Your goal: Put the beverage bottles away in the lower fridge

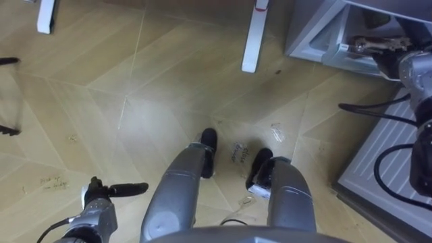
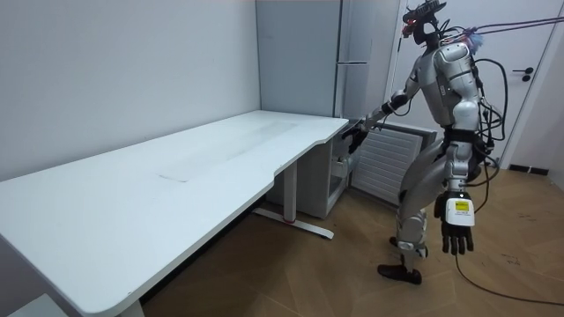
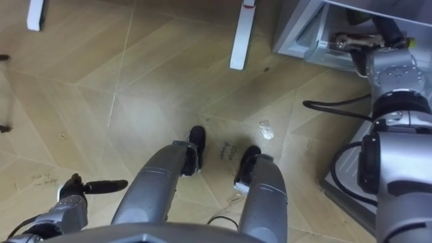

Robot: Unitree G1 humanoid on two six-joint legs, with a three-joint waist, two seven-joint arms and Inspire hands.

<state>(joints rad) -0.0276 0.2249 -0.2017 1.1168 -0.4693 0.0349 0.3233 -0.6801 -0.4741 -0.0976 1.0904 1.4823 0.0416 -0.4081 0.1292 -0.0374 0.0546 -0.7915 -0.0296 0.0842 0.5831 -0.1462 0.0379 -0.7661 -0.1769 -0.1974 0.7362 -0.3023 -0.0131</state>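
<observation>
Right eye view: the right hand (image 3: pixel 358 42) is held inside the fridge (image 3: pixel 297 30); whether a drink is gripped there cannot be told. The left hand (image 2: pixel 456 236) is hung open. A drink is judged slippery, best gripped mid-body.

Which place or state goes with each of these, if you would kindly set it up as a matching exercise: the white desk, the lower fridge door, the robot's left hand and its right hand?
Things:
1. white desk
2. lower fridge door
3. left hand
4. right hand

Places or states:
A. hangs low beside the robot's leg, fingers relaxed
B. reaches out toward the fridge
C. stands swung open
D. stands beside the fridge, on the room view's left

Pairs: 1-D, 2-C, 3-A, 4-B.
</observation>
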